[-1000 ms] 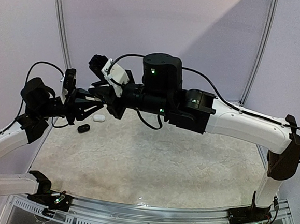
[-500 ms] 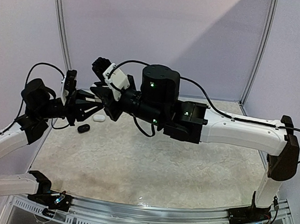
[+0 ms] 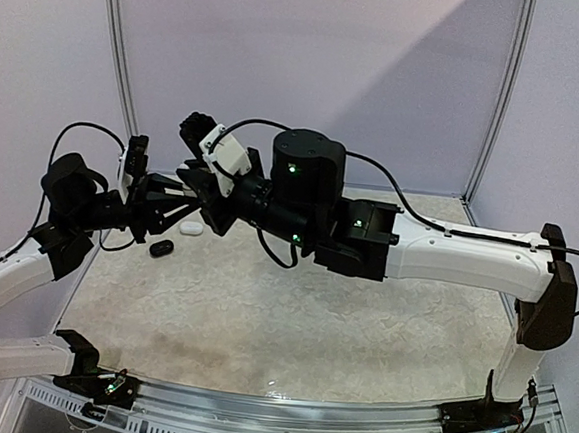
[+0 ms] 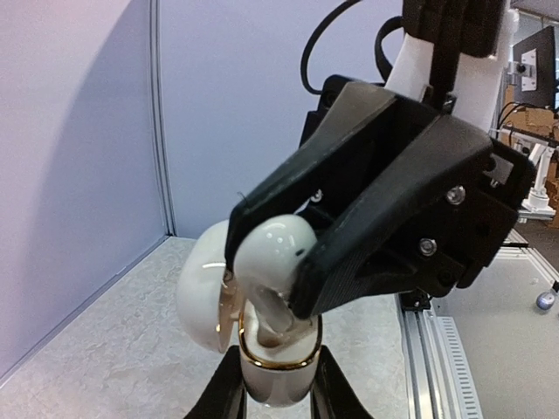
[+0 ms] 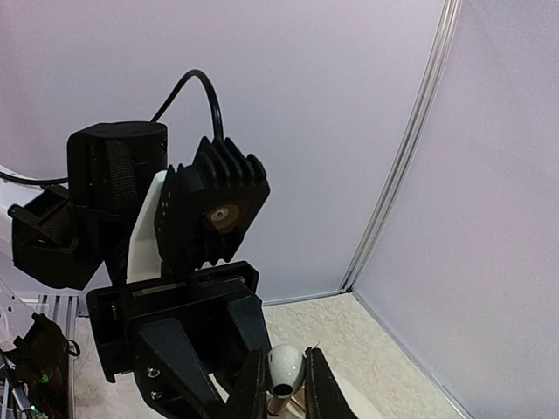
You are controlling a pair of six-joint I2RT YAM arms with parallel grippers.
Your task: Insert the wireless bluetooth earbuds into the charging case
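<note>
While your left gripper clamps the open case, your right gripper pinches a white earbud at its mouth.

White arms — black joints, probably plastic

Left arm and right arm meet above the far-left corner of the tabletop.
White case and black case lie below, just apart.

a glossy white earbud points stem-down into the upright white gold-rimmed charging case, lid open.
</note>
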